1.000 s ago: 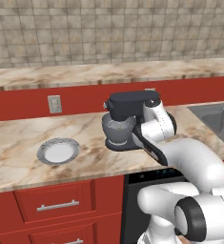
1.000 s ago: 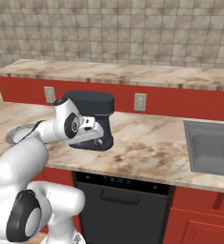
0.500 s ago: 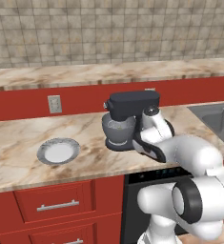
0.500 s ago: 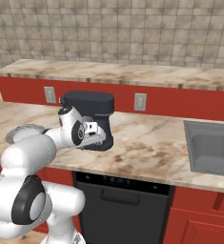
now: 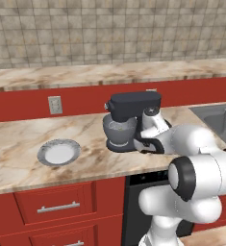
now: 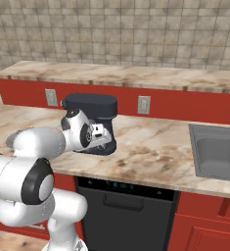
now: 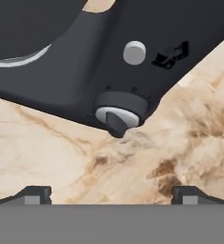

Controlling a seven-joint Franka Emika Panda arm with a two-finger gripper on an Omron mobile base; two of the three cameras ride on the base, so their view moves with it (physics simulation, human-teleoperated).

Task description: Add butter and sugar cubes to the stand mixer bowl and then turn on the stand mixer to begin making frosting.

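**Hand view: parked right at the mixer knob**

Hand view is showing the small round knob [image 7: 119, 112] on the dark base of the black stand mixer [image 7: 108, 62] sitting dead ahead, with a little grey button [image 7: 134, 52] above it. The two dark fingertips [image 7: 32, 195] are standing wide apart at the bottom edge, nothing between them, and they're hovering over the marbled beige bench [image 7: 189, 133] without touching the knob.

From the left base view, the white arm is reaching in from the right, and the hand [image 5: 144, 138] is sitting low beside the boxy black mixer [image 5: 133, 108], just next to its flat base. The deep rounded grey metal bowl [image 5: 118, 130] is resting under the mixer head. A flat grey-rimmed white plate [image 5: 59, 152] is lying well off to the left on the bench [image 5: 18, 144]. Can't make out any butter or sugar cubes, too small to tell.

Right base view is showing the hand [image 6: 98, 138] tucked against the mixer [image 6: 94, 110], with a steel sink [image 6: 217, 152] far off to the right.
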